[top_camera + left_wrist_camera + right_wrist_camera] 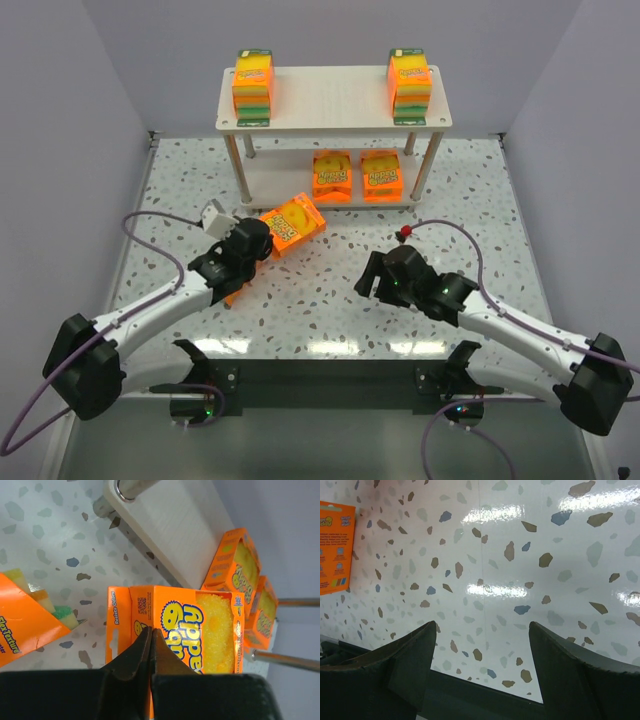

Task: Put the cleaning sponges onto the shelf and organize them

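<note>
The left claw point(150, 632) is pinched shut on the thin edge of one sponge pack point(200, 630) just before the shelf point(335, 100). The right claw point(482, 625) hangs spread apart over the bench point(520, 555), nearer than the shelf.

- Desk point(330, 320): a glossy white top flecked with grey, brown and blue chips.
- Shelf point(335, 100): stands on its 4 thin legs at the desk's far side.
- 1 sponge pack point(292, 224): held up in the left claw, print-up and askew, just before the shelf's left legs.
- 1 second pack point(27, 625): lies nearer, beside the first, sponge layers showing.
</note>
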{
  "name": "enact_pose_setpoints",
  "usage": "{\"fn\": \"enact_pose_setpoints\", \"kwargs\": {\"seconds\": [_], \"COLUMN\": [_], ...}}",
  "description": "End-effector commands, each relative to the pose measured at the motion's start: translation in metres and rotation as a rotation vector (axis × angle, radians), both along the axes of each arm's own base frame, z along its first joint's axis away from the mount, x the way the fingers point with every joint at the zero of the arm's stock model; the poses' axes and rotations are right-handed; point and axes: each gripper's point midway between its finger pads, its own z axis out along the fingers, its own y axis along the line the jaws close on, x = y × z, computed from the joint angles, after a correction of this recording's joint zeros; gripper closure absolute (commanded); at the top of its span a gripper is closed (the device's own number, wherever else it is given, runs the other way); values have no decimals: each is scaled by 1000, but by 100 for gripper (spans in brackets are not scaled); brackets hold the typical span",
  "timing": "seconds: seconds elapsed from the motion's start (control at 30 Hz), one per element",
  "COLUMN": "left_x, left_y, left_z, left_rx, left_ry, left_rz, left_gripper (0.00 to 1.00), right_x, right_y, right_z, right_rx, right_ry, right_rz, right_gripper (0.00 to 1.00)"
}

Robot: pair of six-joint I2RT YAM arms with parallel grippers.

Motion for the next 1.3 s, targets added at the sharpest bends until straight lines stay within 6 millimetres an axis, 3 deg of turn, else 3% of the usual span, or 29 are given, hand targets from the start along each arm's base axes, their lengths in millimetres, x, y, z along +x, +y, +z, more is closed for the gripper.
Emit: {"fn": "enact_pose_setpoints", "kwargs": {"seconds": [0.0,0.2,0.23,0.3,0.33,0.4,0.43,0.5,0.53,0.57,0.93,1.27], "left_x": [7,22,27,34,39,52,59,71,76,81,117,164], "left_y": [33,44,44,43,41,36,32,29,28,30,34,24], "left_z": [32,47,34,40,27,38,31,45,39,48,22,24], "left_rx": [-242,-414,-392,-421,-396,-411,-390,-401,-376,-384,-378,-406], "left_ry": [-138,-192,-155,-139,-112,-143,-139,-169,-168,-186,-193,-237], "left_rz": [315,549,584,657,686,714,723,751,769,794,894,867], "left_gripper": [100,100,100,100,100,100,100,100,100,100,100,100], "right_x": [-1,-3,-4,-5,-6,-7,-8,-9,-10,-11,-15,-16], "right_y": [-8,-8,-7,-6,-7,-9,-10,-13,-14,-17,-21,-14], "right_z": [-1,-1,0,3,5,9,10,13,15,16,20,17], "right_rx": [-19,-22,-20,-20,-20,-24,-23,-30,-30,-41,-73,-72], "right_ry": [-16,-14,-14,-14,-15,-22,-26,-35,-39,-43,-55,-46], "right_rz": [-3,24,27,41,43,51,54,63,66,71,122,166], "right_gripper": [22,23,23,23,23,23,23,23,23,23,23,24]}}
